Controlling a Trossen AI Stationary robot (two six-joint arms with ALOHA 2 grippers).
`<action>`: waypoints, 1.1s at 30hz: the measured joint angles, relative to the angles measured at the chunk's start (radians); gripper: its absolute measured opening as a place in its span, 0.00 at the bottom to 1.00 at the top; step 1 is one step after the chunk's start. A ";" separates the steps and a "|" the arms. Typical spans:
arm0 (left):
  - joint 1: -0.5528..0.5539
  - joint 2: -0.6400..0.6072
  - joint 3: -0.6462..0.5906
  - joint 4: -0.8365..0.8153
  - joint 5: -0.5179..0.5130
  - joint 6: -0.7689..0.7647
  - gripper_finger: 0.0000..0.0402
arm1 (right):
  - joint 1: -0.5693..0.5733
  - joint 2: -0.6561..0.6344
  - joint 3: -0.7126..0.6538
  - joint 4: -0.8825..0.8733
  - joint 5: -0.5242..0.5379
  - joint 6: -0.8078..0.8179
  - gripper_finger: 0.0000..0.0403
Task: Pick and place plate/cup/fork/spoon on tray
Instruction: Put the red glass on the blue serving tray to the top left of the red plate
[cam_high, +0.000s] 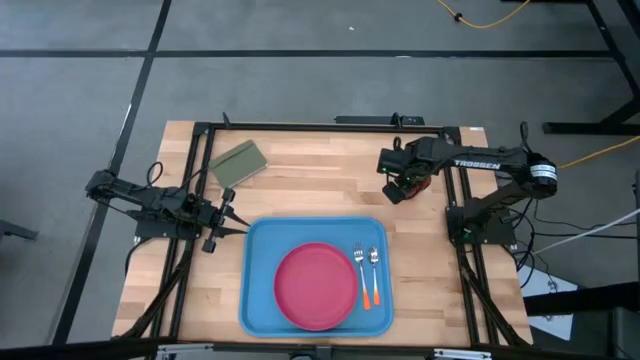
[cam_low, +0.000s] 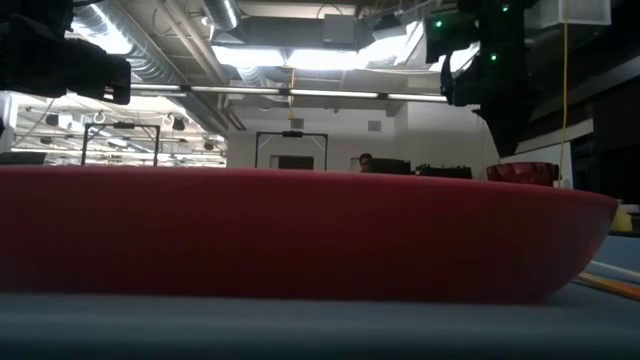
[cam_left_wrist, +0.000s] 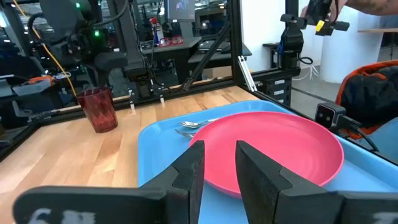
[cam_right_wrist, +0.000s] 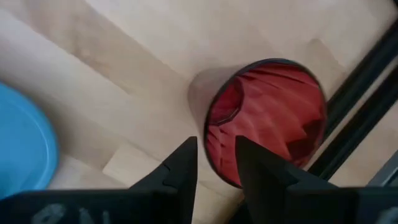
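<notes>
The dark red cup (cam_right_wrist: 267, 118) stands upright on the wood at the table's far right (cam_high: 420, 184). My right gripper (cam_right_wrist: 216, 149) hovers over it, pointing down. It is open by a narrow gap, with one finger over the cup's inside and one outside its rim. I see no touch. The pink-red plate (cam_high: 316, 285) lies in the light-blue tray (cam_high: 260, 300). The fork (cam_high: 359, 262) and spoon (cam_high: 375, 268) lie on the tray to the plate's right. My left gripper (cam_high: 238, 227) waits at the tray's left edge, narrowly open and empty.
An olive-green pad (cam_high: 237, 162) lies on the wood at the far left. Black frame rails (cam_high: 330, 128) run along the table's far edge and down both sides. Bare wood lies between the tray and the far rail. The cup stands close to the right rail (cam_right_wrist: 367, 106).
</notes>
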 joint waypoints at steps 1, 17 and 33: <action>0.000 0.000 0.000 0.000 0.000 0.000 0.21 | 0.000 0.009 0.000 0.000 -0.005 -0.012 0.28; 0.000 0.000 0.000 0.000 0.000 0.000 0.21 | -0.015 0.055 0.000 0.019 -0.005 0.014 0.28; 0.000 0.000 0.000 0.000 0.000 0.000 0.21 | -0.027 0.054 -0.165 0.100 0.010 -0.014 0.18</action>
